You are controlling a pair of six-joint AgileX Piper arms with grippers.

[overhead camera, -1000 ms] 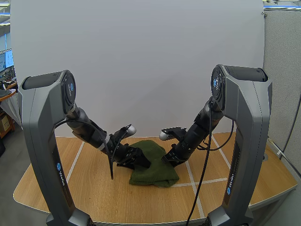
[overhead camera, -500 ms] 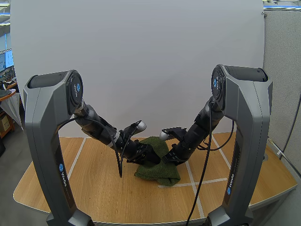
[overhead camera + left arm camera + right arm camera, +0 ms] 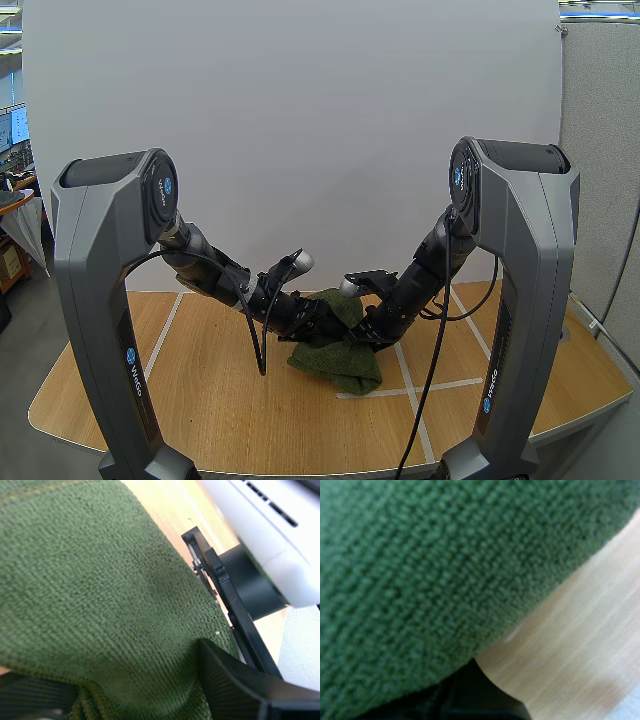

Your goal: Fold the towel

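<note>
The wooden surface (image 3: 200, 400) carries white tape lines (image 3: 160, 340): one at 9 o'clock, others crossing at 4 o'clock. A plain white panel (image 3: 300, 120) stands upright at 12 o'clock.

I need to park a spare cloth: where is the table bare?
Bare wood: between the towel and the table's left edge, and along the front edge before the towel. Crowded: the middle, where left gripper and right gripper meet at the towel.

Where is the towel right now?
In the high view the green towel lies bunched near the middle of the table, between the left gripper and the right gripper.
</note>
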